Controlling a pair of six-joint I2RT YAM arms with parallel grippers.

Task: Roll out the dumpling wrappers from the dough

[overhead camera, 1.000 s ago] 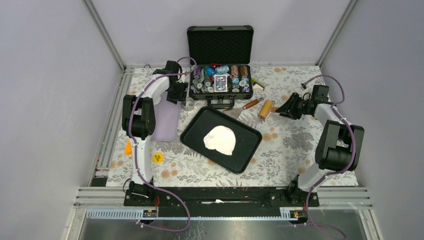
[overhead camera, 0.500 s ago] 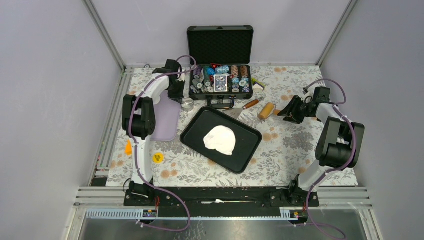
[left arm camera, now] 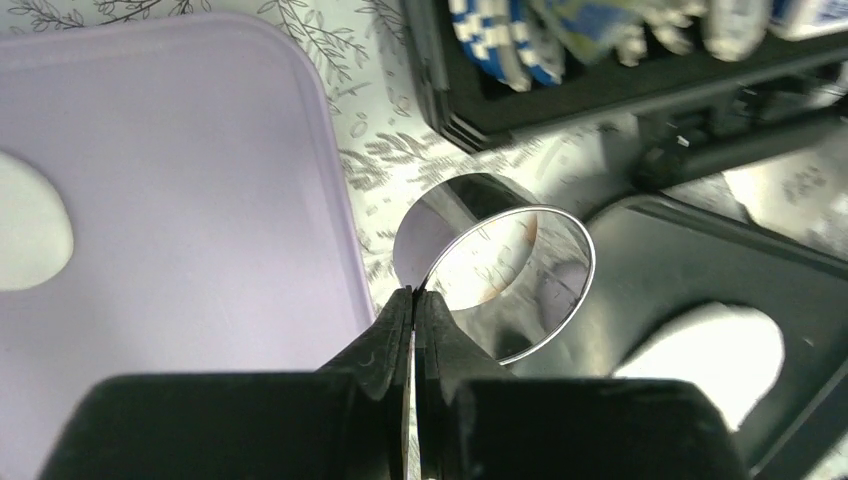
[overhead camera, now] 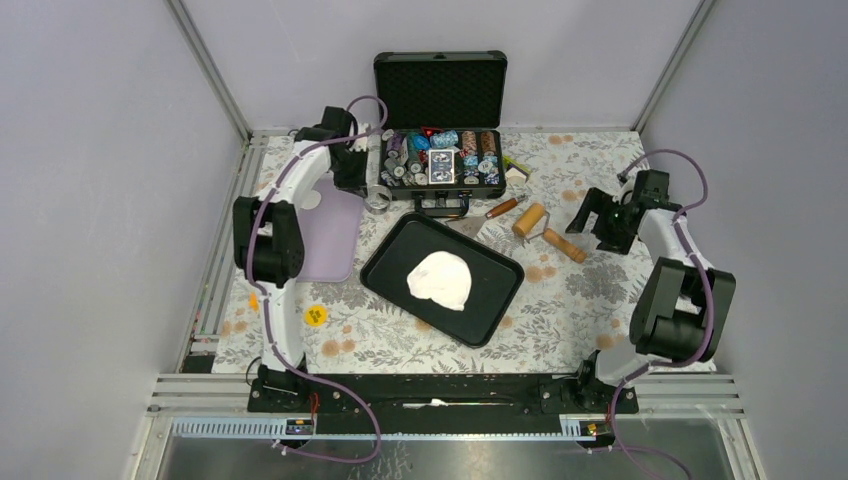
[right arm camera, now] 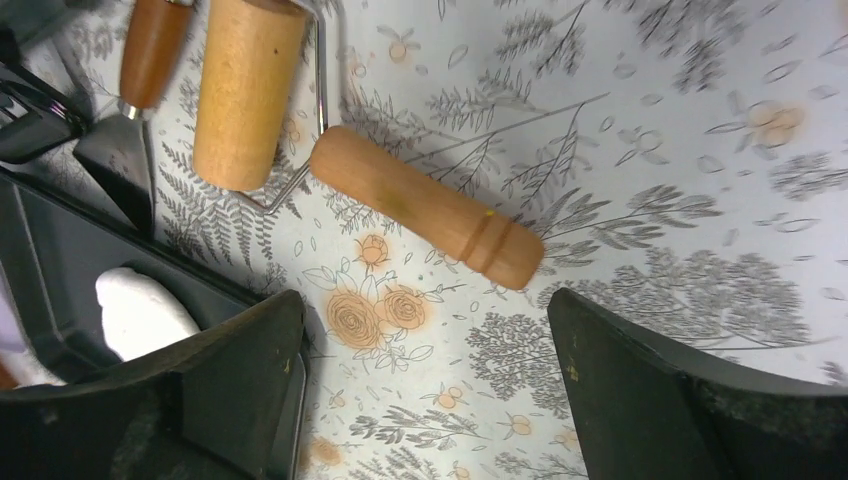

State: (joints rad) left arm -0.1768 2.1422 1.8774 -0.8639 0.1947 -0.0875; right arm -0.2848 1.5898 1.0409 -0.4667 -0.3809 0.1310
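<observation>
The dough (overhead camera: 442,280) lies as a flat white sheet in the black tray (overhead camera: 385,262); it also shows in the wrist views as dough (left arm camera: 700,350) and dough (right arm camera: 140,310). One small round dumpling wrapper (overhead camera: 310,199) rests on the purple mat (overhead camera: 335,240), also seen as wrapper (left arm camera: 30,235). My left gripper (overhead camera: 366,187) is shut on the thin wall of the steel ring cutter (left arm camera: 500,270), fingertips pinched together at gripper (left arm camera: 415,293). My right gripper (right arm camera: 425,300) stands wide open, nothing between its fingers, just right of the wooden rolling pin (overhead camera: 545,230), whose handle (right arm camera: 425,205) lies on the cloth.
An open case of poker chips (overhead camera: 440,165) stands at the back, close to the left gripper. A wooden-handled scraper (overhead camera: 503,207) lies beside the roller (right arm camera: 248,90). A yellow disc (overhead camera: 316,316) and an orange piece (overhead camera: 256,296) lie front left on the flowered cloth.
The left gripper shut on the ring cutter and lifted it nearly straight up. The right gripper opened, let go of the rolling pin's handle and pulled away to the right.
</observation>
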